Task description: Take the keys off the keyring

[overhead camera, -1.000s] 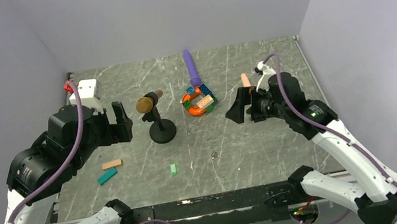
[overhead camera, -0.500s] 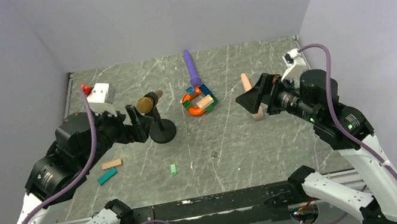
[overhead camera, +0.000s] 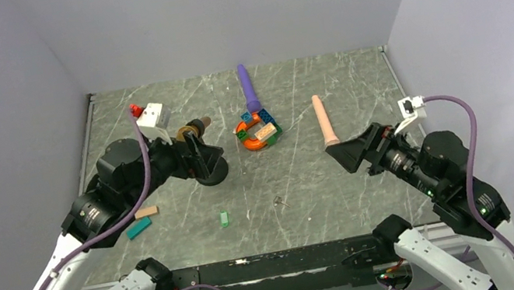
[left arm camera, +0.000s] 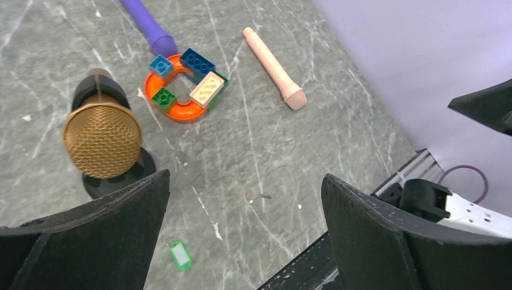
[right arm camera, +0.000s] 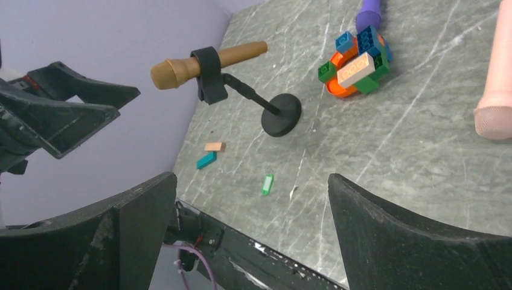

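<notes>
Grey marbled table [overhead camera: 341,194], lilac walls [overhead camera: 215,10]

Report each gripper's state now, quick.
Left gripper: jaws open, holding nothing.
Right gripper: jaws open, holding nothing.

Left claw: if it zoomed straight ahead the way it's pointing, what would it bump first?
Probably the table, landing near the tiny metal ring. The left claw is open, and the gold microphone sits off to one side, so it likely misses that. Depth is hard to judge.
</notes>
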You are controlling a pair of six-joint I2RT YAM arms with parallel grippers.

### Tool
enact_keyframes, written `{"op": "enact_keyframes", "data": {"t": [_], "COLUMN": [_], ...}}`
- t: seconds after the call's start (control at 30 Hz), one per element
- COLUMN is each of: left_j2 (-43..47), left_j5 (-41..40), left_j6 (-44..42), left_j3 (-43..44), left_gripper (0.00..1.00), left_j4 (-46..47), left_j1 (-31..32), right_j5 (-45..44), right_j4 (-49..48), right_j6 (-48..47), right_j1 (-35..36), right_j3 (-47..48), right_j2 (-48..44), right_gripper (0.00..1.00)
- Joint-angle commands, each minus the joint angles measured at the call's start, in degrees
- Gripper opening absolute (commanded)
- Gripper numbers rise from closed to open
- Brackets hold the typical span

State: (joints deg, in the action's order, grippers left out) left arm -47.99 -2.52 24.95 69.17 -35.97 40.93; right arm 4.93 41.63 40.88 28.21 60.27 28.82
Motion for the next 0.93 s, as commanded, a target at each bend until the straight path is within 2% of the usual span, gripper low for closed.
{"op": "enact_keyframes", "data": {"t": [0.0,0.2,0.33,0.53,0.9], "left_j2": [-0.9,-4.4,-6.3,-7.2,-5.9], "left_j5": [4.1,3.9,2.7,-2.9,-4.3], "left_j6": [2.3,1.4,1.6,3.1,4.0], "left_j3": [-0.4,2.6,4.5,5.2,3.4], "left_gripper": [0.99,0.99,0.99,0.99,1.0], "left_j4": [7.0,6.5,5.7,4.7,4.7], "left_j1": [-0.2,-0.2,-0.2,-0.2,-0.2], "right_j5": [-4.4,-13.0,-16.5,-16.0,-14.0], "right_j4": [9.0,15.9,20.2,20.7,19.2], "right_j6": [1.8,6.4,8.8,7.8,6.0], "right_j1": [0.1,0.1,0.1,0.1,0.1], "right_j3": [2.1,3.9,4.6,5.4,5.5], "right_j2": [-2.8,-6.0,-4.9,-2.7,-3.3], "right_gripper": [1.0,1.0,1.0,1.0,1.0]}}
